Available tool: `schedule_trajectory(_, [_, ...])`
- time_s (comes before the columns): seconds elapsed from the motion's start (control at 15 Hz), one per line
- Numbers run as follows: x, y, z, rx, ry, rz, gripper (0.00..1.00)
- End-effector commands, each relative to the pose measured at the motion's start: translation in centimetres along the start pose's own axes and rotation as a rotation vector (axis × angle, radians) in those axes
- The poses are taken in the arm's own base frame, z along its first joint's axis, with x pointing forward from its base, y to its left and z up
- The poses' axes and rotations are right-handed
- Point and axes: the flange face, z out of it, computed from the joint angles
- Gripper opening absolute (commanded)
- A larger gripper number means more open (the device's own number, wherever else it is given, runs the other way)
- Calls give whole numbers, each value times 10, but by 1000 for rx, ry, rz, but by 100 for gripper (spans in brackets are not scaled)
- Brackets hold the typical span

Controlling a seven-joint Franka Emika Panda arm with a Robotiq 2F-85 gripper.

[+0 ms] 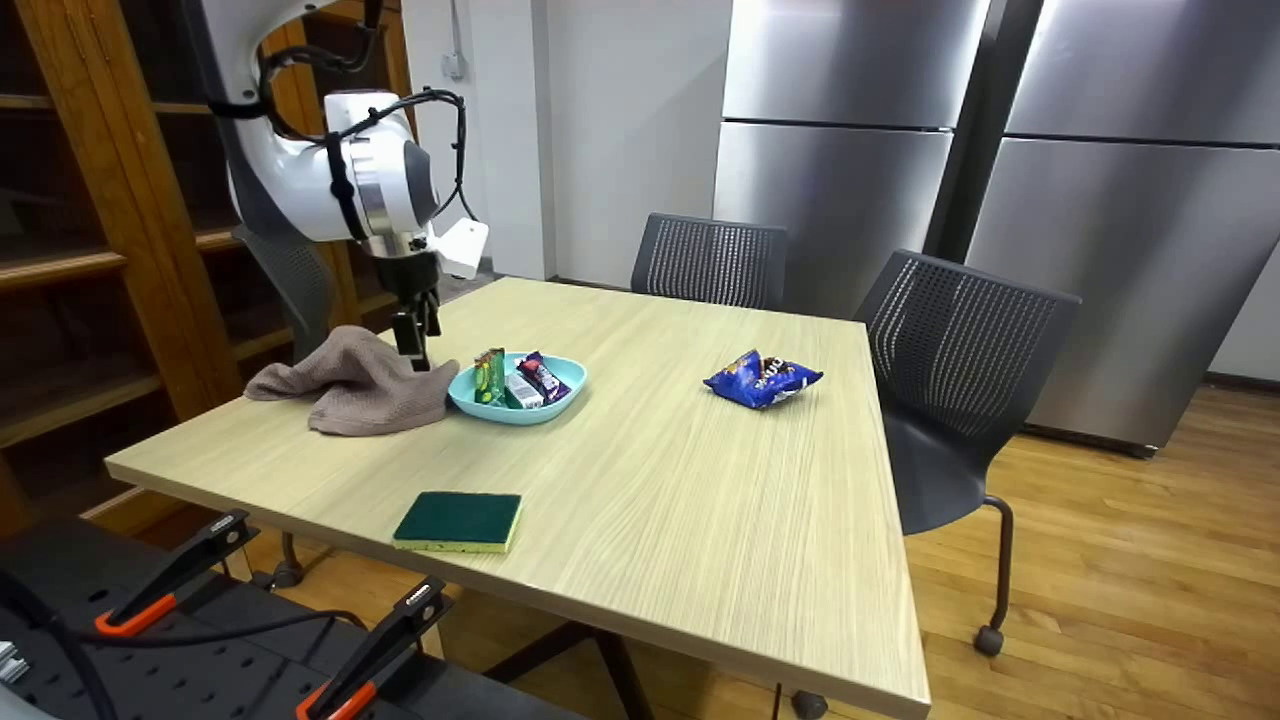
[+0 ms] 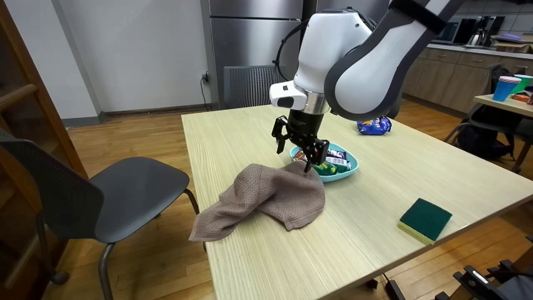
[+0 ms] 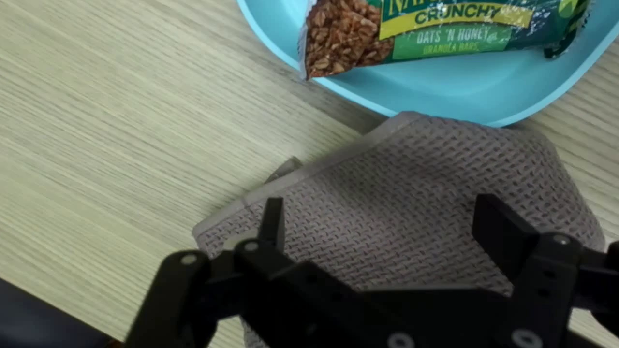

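Over a pale wood-grain tabletop [image 1: 650, 500], the black fingers [image 3: 505, 237] are standing wide apart and are holding nothing. In the wrist view they are bracketing a crumpled grey-brown waffle-weave towel [image 3: 387, 217]; whether either tip is touching it cannot be told. The towel is lying beside a shallow light-blue plastic bowl [image 3: 449, 92], its hem overlapping the bowl's rim in this view. The bowl is containing a green-wrapped granola bar [image 3: 454, 38] and a dark-purple snack packet [image 1: 541, 378]. A flat green-and-yellow sponge [image 1: 458, 520] is lying well apart from the towel. The step in hand appears to be alignment over the towel; a grasp would be calling for a fold centred between the fingers and a closing path clear of the bowl.
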Motion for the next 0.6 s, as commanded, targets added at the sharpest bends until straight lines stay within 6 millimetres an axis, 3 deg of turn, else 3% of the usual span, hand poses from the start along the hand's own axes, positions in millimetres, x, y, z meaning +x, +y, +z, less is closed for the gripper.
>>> schedule_trajectory(0.0, [-11, -4, 1, 19, 4, 0, 100])
schedule_trajectory(0.53, [-18, -14, 16, 71, 11, 23, 100])
